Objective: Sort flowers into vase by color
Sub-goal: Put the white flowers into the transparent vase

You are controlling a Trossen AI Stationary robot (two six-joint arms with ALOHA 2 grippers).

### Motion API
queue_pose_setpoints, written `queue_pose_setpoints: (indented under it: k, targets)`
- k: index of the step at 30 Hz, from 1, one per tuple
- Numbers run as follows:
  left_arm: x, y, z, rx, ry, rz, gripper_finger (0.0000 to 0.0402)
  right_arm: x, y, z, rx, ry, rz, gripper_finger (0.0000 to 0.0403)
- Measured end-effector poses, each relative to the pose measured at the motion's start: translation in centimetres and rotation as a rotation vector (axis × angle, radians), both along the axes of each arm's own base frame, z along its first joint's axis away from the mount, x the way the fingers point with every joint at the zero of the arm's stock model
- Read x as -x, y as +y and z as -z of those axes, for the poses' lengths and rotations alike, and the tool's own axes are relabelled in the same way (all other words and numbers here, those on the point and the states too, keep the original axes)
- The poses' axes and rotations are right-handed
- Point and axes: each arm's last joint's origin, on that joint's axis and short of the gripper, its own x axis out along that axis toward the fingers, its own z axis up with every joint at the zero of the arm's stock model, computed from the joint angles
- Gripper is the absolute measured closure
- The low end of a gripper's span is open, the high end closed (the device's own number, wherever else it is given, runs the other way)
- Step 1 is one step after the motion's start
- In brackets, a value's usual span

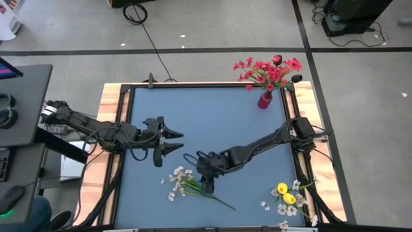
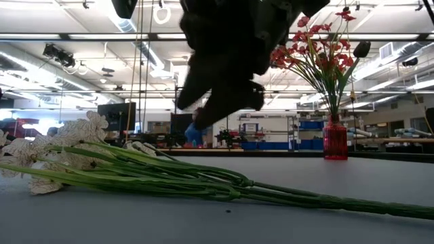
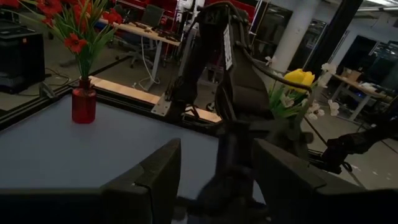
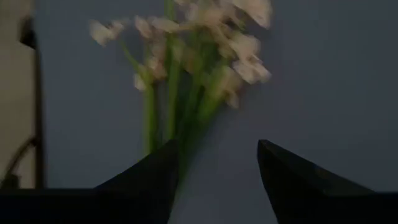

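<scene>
White-blossomed stems (image 1: pixel 187 185) lie flat on the blue-grey table (image 1: pixel 212 116), with the right gripper (image 1: pixel 207 182) poised just over them

Seen from the right wrist, its two dark fingers (image 4: pixel 146 177) stand apart with the green stalks of the spray (image 4: pixel 186 74) between and ahead of them, gripping nothing; from table height the gripper (image 2: pixel 224 102) hangs above the bundle (image 2: pixel 135 173), clear of it. Over at the table's left side the left gripper (image 1: pixel 172 142) hovers with its jaws spread and empty, pointing toward the middle. Red flowers (image 1: pixel 269 71) stand upright in a red vase (image 1: pixel 264 100) at the far right corner of the table. Yellow tulips (image 1: pixel 285 193) mixed with more white blossoms sit at the near right edge, well apart from the spray on the table
</scene>
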Motion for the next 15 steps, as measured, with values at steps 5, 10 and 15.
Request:
queue_pose_setpoints:
  k: [5, 10, 15]
  targets:
    - [0.0, 0.0, 0.0, 0.001, -0.002, 0.000, 0.0198, -0.6, 1.0, 1.5, 0.047, -0.044, -0.057, 0.0130]
    - [0.0, 0.0, 0.0, 0.001, -0.002, 0.000, 0.0198, -1.1, 1.5, 3.5, 0.056, -0.047, -0.103, 0.0105]
    - [0.0, 0.0, 0.0, 0.000, 0.001, 0.000, 0.0198, -1.5, 2.2, 4.8, 0.043, -0.074, -0.118, 0.0105]
